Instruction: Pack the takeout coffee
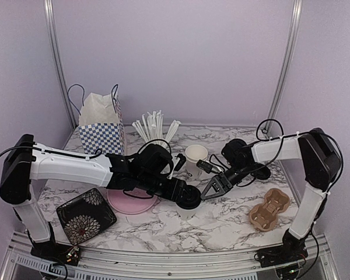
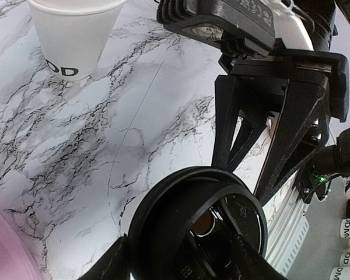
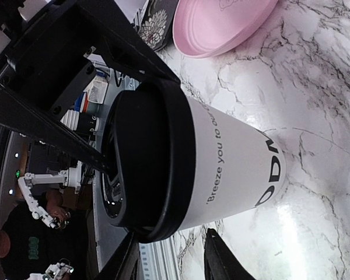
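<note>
On the marble table (image 1: 221,224) we find the left gripper (image 1: 185,195) clamped on the black lid (image 2: 198,227) of an upright white coffee cup (image 3: 233,169) at centre, its axis vertical, while the right gripper (image 1: 209,191), jaws partly open and empty, faces the cup's side from just beside it on the right.

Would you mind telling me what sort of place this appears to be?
Probably a robotics lab cell staged as a café counter: the left arm and right arm bolted to a marble-patterned table, plus a cardboard cup carrier and checked paper bag.
</note>
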`<state>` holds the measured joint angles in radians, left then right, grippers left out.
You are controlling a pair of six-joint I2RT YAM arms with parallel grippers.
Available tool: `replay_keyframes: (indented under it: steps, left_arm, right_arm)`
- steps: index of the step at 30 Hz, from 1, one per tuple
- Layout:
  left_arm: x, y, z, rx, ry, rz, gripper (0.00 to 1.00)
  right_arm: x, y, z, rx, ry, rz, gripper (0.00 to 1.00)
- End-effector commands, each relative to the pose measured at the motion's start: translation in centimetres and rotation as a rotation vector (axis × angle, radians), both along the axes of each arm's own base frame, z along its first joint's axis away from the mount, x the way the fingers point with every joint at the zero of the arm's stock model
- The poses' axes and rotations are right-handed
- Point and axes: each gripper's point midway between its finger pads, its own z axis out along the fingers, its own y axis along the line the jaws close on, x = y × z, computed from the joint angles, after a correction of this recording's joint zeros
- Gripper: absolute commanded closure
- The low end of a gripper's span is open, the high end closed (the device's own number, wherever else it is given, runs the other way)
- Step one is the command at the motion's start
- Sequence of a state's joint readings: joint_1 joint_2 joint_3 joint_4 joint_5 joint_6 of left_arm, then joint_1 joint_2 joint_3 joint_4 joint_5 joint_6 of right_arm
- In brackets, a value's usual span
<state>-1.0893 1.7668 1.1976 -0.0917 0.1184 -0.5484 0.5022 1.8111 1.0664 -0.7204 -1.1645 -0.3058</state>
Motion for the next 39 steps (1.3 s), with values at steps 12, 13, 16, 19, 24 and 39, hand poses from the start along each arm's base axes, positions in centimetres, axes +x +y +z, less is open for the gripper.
replay_keyframes:
  steps: [12, 13, 16, 19, 24, 39]
  left_arm:
    - [1.4, 1.8, 6.5, -0.032, -0.184, 0.022, 0.19]
    - [1.7, 2.2, 7.0, -0.038, -0.200, 0.049, 0.19]
    - [2.0, 3.5, 7.2, -0.049, -0.188, 0.124, 0.19]
    - [2.4, 5.1, 5.8, -0.055, -0.104, 0.226, 0.27]
    - [2.1, 5.3, 3.3, -0.148, 0.096, 0.294, 0.42]
    - [1.2, 3.5, 1.0, -0.215, 0.200, 0.235, 0.59]
  right_arm:
    - [0.9, 0.6, 4.1, 0.049, -0.166, 0.066, 0.52]
    - [0.9, 0.6, 4.4, 0.055, -0.177, 0.068, 0.50]
    - [1.0, 0.4, 4.6, 0.046, -0.206, 0.063, 0.48]
    - [1.5, 0.3, 3.8, -0.001, -0.219, 0.041, 0.50]
    - [2.5, 0.5, 2.7, -0.042, -0.214, 0.029, 0.58]
    - [2.5, 1.1, 2.2, -0.013, -0.138, 0.045, 0.71]
